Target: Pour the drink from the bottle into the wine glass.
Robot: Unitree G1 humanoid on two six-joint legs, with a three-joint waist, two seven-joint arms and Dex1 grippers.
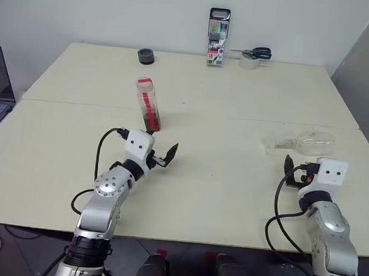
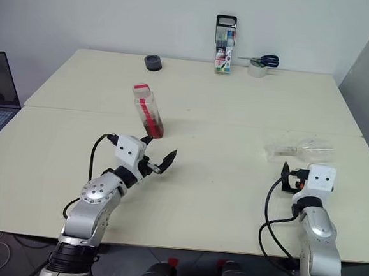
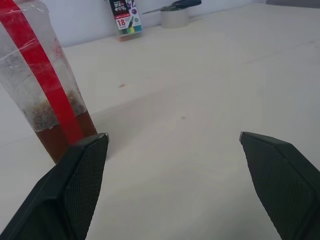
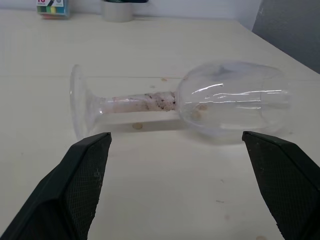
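1. Head view: bottle [image 1: 148,103] stands centre-left on the worktop [image 1: 219,179]; wine glass [image 1: 302,143] lies on its side, centre-right. Left tool [image 1: 164,157] and right tool [image 1: 295,171] are both released, empty.
2. Left wrist view: drink [image 3: 62,137] sits low; the plastic probably dents, so grip mid-body.
3. Right wrist view: stem [image 4: 137,104] looks fragile and slippery; take it there.
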